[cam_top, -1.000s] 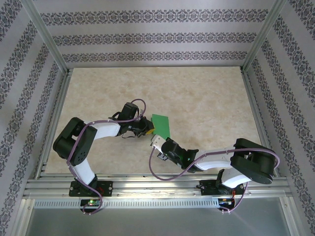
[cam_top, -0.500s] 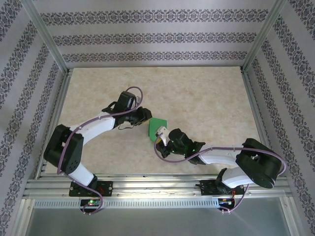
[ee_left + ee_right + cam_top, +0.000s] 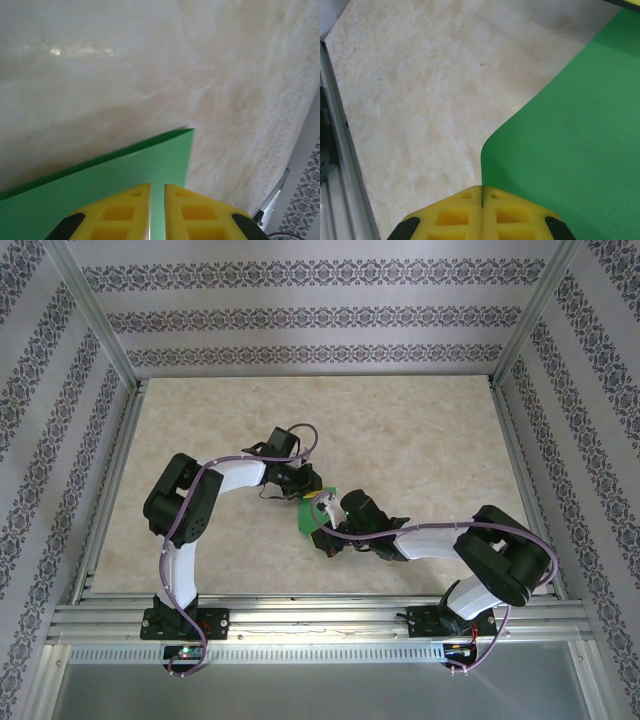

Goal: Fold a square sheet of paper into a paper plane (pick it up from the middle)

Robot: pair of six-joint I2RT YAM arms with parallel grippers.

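1. Loc: square sheet of paper (image 3: 306, 517) sits mid-table (image 3: 420, 430), between the two wrists. Seen from overhead it is mostly covered by them; outline unclear.
2. Re right gripper (image 3: 482, 189): jaws fully together, pinching sheet edge. Sheet curves off to the right, cut by frame.
3. Re left gripper (image 3: 157, 187): jaws near-closed, thin slit, green showing through. Pinched or not: cannot tell.
4. Left wrist view: sheet corner off the table, shadow under it.

Overhead view from behind, whole table (image 3: 430, 440); wrist views close, downward, sharing the sheet (image 3: 570, 125)
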